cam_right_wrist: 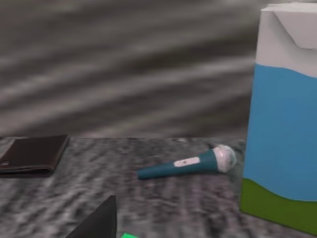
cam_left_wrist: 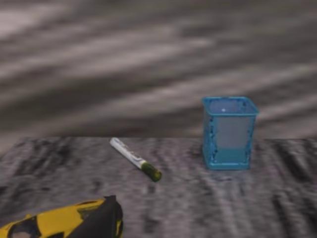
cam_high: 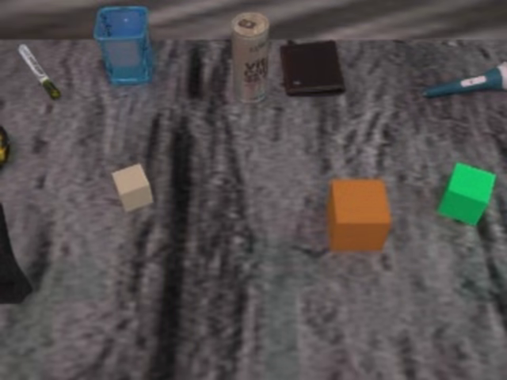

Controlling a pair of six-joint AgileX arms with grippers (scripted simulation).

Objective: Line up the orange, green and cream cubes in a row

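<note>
Cream cube [cam_high: 132,188] sits left on the worktop [cam_high: 253,317], orange cube [cam_high: 359,214] and green cube [cam_high: 466,193] well apart at right — jaws only partly in sight, state unknown — you risk nudging the orange when fetching green.

Top view: my left arm [cam_high: 9,261] cut by left edge, right arm out of frame. Carton [cam_right_wrist: 285,119] cropped in right wrist view.
</note>
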